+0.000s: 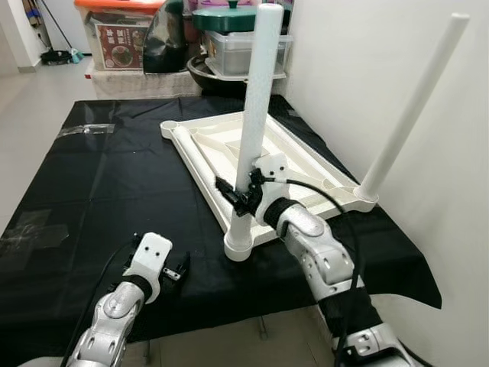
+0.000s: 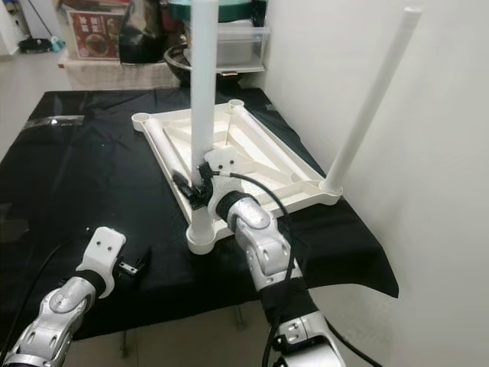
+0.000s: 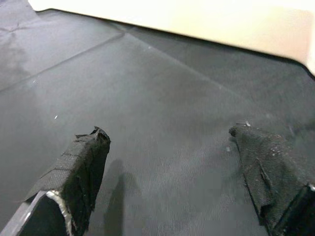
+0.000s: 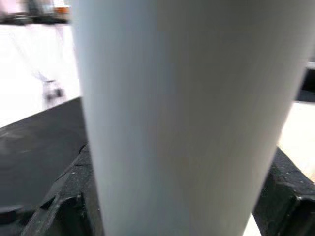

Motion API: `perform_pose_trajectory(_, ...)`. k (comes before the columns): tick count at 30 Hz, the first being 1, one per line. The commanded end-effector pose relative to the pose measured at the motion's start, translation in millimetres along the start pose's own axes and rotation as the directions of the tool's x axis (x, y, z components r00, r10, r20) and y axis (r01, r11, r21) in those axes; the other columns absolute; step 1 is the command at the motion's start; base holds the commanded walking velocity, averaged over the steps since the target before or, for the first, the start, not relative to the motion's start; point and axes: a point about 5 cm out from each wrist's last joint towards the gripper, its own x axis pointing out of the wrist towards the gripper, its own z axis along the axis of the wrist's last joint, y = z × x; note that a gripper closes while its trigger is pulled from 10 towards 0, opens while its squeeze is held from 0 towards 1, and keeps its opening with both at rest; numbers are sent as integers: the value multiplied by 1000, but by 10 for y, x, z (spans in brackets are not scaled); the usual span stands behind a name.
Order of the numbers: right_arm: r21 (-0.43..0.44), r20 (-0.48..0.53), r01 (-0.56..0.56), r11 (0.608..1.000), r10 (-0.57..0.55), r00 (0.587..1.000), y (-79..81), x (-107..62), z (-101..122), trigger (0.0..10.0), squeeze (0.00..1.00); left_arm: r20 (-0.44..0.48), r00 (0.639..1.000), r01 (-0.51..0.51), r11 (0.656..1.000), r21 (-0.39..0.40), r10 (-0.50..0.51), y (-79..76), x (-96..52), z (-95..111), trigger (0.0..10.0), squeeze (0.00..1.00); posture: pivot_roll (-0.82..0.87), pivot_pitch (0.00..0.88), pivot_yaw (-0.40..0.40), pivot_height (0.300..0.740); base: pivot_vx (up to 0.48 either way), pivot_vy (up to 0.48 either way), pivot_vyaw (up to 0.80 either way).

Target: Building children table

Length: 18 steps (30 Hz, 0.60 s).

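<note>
A white children's tabletop (image 1: 294, 157) lies upside down on the black cloth. One white leg (image 1: 256, 99) stands upright in its near corner socket (image 1: 238, 246). My right gripper (image 1: 243, 193) is shut on the lower part of this leg (image 4: 182, 113). A second white leg (image 1: 412, 107) stands tilted in the right corner socket, leaning toward the wall. A third white leg (image 1: 195, 159) lies flat along the tabletop's left edge. My left gripper (image 1: 177, 273) is open just above the black cloth (image 3: 157, 98), near the front edge, with nothing between its fingers (image 3: 81, 167).
The black cloth (image 1: 99, 176) covers a low platform that ends close in front of me. A white wall (image 1: 382, 61) stands right beside the tabletop. Plastic boxes and a dark bag (image 1: 164, 34) sit behind the platform.
</note>
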Motion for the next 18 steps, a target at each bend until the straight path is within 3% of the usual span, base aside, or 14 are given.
perform_pose_trajectory(1, -10, 69, -189, 982, 189, 979, 109, 20, 68, 10000, 0, -49, 999, 20, 1000, -9, -20, -64, -20, -105, 10000, 0, 133, 0, -94, 740, 0, 0, 0)
perform_pose_trajectory(4, 24, 56, -407, 913, 405, 913, 210, -31, -44, 10000, 0, -38, 999, 19, 1000, -3, -19, -51, 6, -64, 10000, 0, 161, 0, -108, 740, 0, 0, 0)
perform_pose_trajectory(5, 35, 28, -445, 895, 444, 895, 242, -17, -114, 8314, 0, -34, 999, 12, 1000, -1, -12, -26, 9, -49, 10000, 0, 168, 0, -115, 740, 0, 0, 0)
perform_pose_trajectory(8, 43, 10, -466, 884, 466, 885, 260, -5, -159, 8314, 0, -33, 999, 8, 1000, 1, -7, -8, 10, -40, 10000, 0, 168, 0, -115, 740, 0, 0, 0)
perform_pose_trajectory(9, 53, -9, -434, 899, 435, 900, 257, 55, -203, 2745, 0, -33, 999, 2, 1000, 4, -2, 11, 6, -40, 10000, 0, 175, 0, -123, 740, 0, 0, 0)
perform_pose_trajectory(10, 67, -30, -368, 928, 370, 928, 235, 129, -250, 0, 0, -36, 999, -5, 1000, 5, 6, 25, -3, -50, 10000, 0, 181, 0, -126, 740, 0, 0, 0)
perform_pose_trajectory(13, 77, -43, -323, 943, 327, 944, 219, 174, -276, 0, 0, -38, 999, -10, 1000, 6, 10, 33, -10, -59, 10000, 0, 180, 0, -125, 740, 0, 0, 0)
perform_pose_trajectory(14, 100, -64, -199, 975, 206, 976, 133, 218, -310, 0, 0, -40, 999, -6, 1000, 3, 6, 1, -26, -72, 10000, 0, 179, 0, -118, 740, 0, 0, 0)
perform_pose_trajectory(15, 100, -64, -199, 975, 206, 976, 133, 218, -310, 0, 0, -40, 999, -6, 1000, 3, 6, 1, -26, -72, 10000, 0, 179, 0, -118, 740, 0, 0, 0)
perform_pose_trajectory(17, 130, -116, 28, 991, -12, 993, -46, 204, -372, 0, 0, -40, 999, 12, 1000, -3, -12, -69, -49, -77, 10000, 0, 179, 0, -112, 740, 0, 0, 0)
perform_pose_trajectory(18, 130, -116, 28, 991, -12, 993, -46, 204, -372, 0, 0, -40, 999, 12, 1000, -3, -12, -69, -49, -77, 10000, 0, 179, 0, -112, 740, 0, 0, 0)
